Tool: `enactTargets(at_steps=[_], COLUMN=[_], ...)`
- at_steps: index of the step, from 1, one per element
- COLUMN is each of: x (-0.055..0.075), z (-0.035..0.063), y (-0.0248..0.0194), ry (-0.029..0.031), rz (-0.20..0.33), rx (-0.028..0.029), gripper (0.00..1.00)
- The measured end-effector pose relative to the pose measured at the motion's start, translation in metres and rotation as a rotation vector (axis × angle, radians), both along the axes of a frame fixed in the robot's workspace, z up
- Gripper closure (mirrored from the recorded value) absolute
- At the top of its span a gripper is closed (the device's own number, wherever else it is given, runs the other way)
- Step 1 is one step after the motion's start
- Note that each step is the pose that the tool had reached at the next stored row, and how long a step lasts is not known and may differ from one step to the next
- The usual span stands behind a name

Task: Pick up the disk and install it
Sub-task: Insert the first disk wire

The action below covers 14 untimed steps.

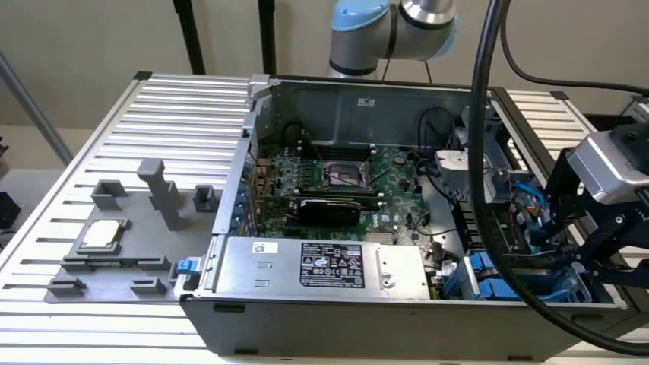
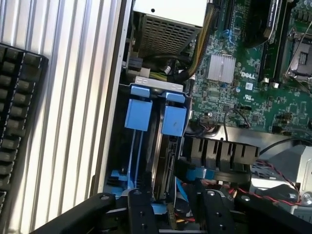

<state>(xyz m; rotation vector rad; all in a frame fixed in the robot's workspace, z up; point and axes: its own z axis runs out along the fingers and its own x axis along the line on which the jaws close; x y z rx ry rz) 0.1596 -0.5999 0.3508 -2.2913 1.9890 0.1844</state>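
Blue-framed disk standing on edge

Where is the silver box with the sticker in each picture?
Exterior view: the silver box lies along the near wall of the case, before the green board.
Wrist view: the silver box sits beside the green board, beyond the blue tabs.
Shared landmark: the blue tabs, next to the box.

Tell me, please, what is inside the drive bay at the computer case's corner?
Two blue carrier handles stand side by side in the bay; by the second, the disk shows its dark edge. The end effector covers part of the bay, so the rest is hidden.
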Motion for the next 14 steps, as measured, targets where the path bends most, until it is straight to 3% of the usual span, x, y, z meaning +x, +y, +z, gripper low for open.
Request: enactTargets(at_steps=[3,5,10,14], x=[0.0009,0.0016,0.0021,0.0027], z=[-0.0001,-0.0001,-0.0018,-0.0033], y=[-0.0006,-0.0010,-0.0012,-0.0013], ry=[-0.0068,-0.0127,-0.0310,-0.0368], rz=[0.004,0.007,0.028,0.051], rx=[0.0158,0.0224,0.0260,0.0263], gripper=[0.00,0.00,0.00,0.00])
